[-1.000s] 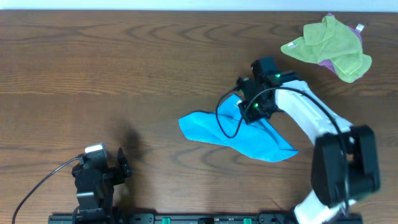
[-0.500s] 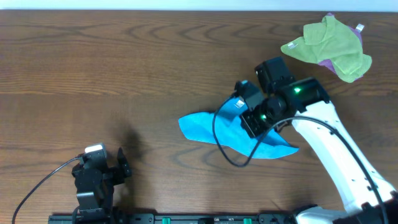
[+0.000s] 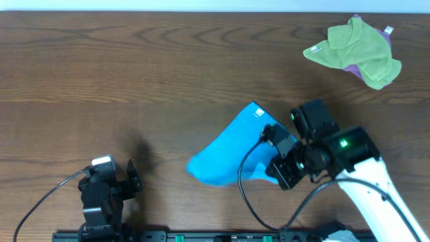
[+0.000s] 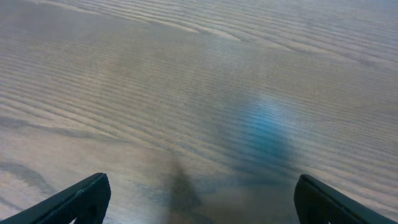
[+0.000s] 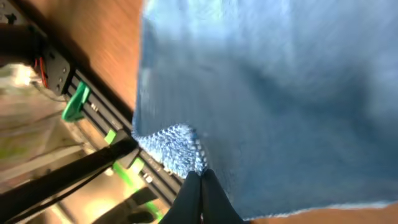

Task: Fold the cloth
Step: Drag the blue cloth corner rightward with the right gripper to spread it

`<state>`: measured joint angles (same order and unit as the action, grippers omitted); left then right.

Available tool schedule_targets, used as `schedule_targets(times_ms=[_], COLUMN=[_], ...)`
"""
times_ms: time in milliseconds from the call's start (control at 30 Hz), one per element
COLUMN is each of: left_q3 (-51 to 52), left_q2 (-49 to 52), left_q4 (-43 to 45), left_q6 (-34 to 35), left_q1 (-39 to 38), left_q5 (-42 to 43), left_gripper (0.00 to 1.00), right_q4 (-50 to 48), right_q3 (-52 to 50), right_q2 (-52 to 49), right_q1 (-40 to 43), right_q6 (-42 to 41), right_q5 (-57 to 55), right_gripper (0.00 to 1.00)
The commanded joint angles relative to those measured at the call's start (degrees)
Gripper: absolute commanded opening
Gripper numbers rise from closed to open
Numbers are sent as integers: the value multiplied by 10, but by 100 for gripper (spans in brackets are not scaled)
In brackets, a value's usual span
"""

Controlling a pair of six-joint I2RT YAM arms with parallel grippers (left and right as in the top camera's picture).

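The sky-blue cloth (image 3: 232, 149) lies near the front middle of the table, with its small white tag (image 3: 257, 113) at the far corner. My right gripper (image 3: 272, 168) is shut on the cloth's near right edge and holds it lifted. In the right wrist view the shut fingers (image 5: 200, 182) pinch a fuzzy blue corner of the cloth (image 5: 273, 93). My left gripper (image 3: 107, 191) rests at the front left, far from the cloth. In the left wrist view its fingers (image 4: 199, 199) are wide apart over bare wood.
A yellow-green cloth (image 3: 353, 47) with a purple cloth (image 3: 386, 30) under it lies at the back right. The table's front rail (image 3: 201, 235) runs under both arms. The brown wooden table (image 3: 101, 81) stretches to the left.
My right gripper has pulled the cloth's edge toward the front. The cloth has changed from a bunched strip to a more opened-out shape slanting from the tag corner to the front left.
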<state>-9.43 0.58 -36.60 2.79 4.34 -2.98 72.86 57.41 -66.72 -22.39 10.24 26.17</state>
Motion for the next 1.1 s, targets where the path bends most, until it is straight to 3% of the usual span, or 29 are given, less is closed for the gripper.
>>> schedule_targets(times_ms=[0, 133, 167, 200, 233, 333, 467, 633, 900, 1067], left_q3=[5, 5, 5, 5, 5, 5, 5, 5, 5, 5], left_q2=[-4, -4, -4, -4, -4, -4, -4, -4, -4, -4], left_q4=[-1, -1, -1, -1, -1, -1, -7, -7, -8, -8], left_q6=[15, 15, 16, 15, 15, 15, 15, 15, 15, 16], left_q1=[1, 1, 1, 1, 1, 1, 1, 1, 1, 1], left_q5=[3, 3, 3, 3, 3, 10, 26, 26, 29, 29], left_gripper=[95, 95, 95, 96, 95, 95, 95, 95, 95, 96], right_q4=[-3, -22, -28, -37, -43, -67, -130, -248, -435, -502], right_q3=[-56, -89, -89, -88, -88, -87, -87, -87, -87, -85], right_q2=[21, 36, 38, 42, 44, 53, 54, 17, -151, -242], right_q1=[-3, -3, -3, -3, -3, -3, -3, -3, 1, 10], right_q6=[-53, -113, -126, -134, -134, -142, -159, -160, -140, -140], right_q5=[30, 14, 2, 0, 0, 0, -29, -149, -176, -215], right_gripper=[2, 4, 16, 43, 61, 86, 88, 87, 82, 80])
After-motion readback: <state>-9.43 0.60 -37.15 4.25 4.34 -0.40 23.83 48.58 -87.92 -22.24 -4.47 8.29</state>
